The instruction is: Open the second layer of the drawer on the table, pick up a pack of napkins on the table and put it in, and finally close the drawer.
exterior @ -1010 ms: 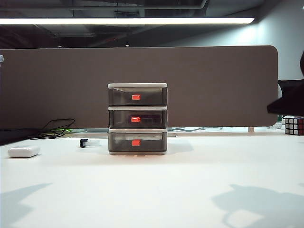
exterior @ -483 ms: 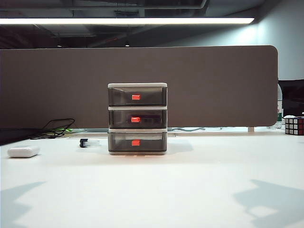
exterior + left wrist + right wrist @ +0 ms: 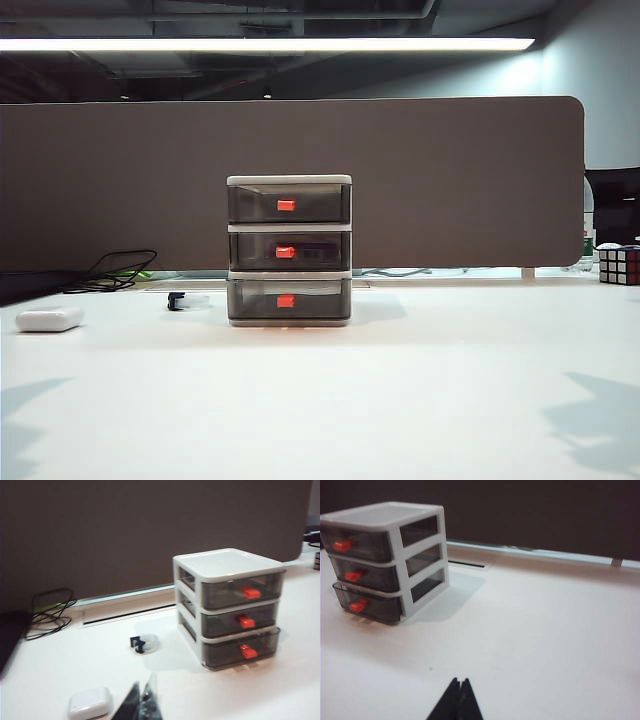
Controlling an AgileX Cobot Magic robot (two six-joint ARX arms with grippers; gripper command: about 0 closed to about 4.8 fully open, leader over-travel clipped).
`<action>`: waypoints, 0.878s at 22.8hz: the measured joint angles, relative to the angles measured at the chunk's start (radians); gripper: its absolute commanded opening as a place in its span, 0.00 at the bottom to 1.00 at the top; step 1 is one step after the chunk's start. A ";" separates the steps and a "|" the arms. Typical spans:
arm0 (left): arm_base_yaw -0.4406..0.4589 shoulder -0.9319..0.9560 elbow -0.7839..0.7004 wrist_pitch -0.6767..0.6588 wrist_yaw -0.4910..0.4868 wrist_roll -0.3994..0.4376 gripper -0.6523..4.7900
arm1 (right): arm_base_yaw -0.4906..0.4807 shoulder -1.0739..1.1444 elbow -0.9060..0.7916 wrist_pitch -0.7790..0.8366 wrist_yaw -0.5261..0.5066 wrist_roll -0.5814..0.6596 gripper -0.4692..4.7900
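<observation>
Three tiers on the drawer (image 3: 289,250), the top two pushed in flush and the bottom one sticking out slightly, each with a red-orange handle; unit stands upright near the middle of the white surface (image 3: 400,400), in front of a dark brown partition (image 3: 450,180); the second layer (image 3: 290,251) is closed, and a dark shape shows dimly through its smoky front, too faint to name. Pack of napkins cannot be picked out on the surface in any view.

Left end effector (image 3: 142,705): dark fingertips pressed together into a point, nothing between them; it hangs over the near left part of the surface, well apart from the drawer, with a white rounded case (image 3: 90,703) just beside it; a small black-and-white clip-like item (image 3: 144,643) lies between it and the drawer's left side; black cables (image 3: 47,615) coil at the back edge of the surface.

Right end effector (image 3: 458,700): fingertips likewise pressed together and empty; it is held well above the near right part of the surface, well apart from the drawer, which it sees from its right side.

Neither arm shows in the exterior view, only soft shadows at the near corners; a puzzle cube (image 3: 620,264) sits at the far right edge.
</observation>
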 measured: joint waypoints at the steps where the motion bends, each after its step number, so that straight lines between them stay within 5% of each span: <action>1: 0.013 0.000 0.000 0.000 0.014 0.008 0.11 | 0.000 -0.032 0.000 -0.018 0.012 -0.002 0.08; 9: 0.037 0.000 0.000 0.015 0.012 0.010 0.11 | 0.001 -0.277 0.000 -0.230 0.062 -0.006 0.08; 20: 0.029 0.000 0.000 -0.084 -0.018 0.005 0.11 | 0.002 -0.293 0.000 -0.280 0.101 0.013 0.08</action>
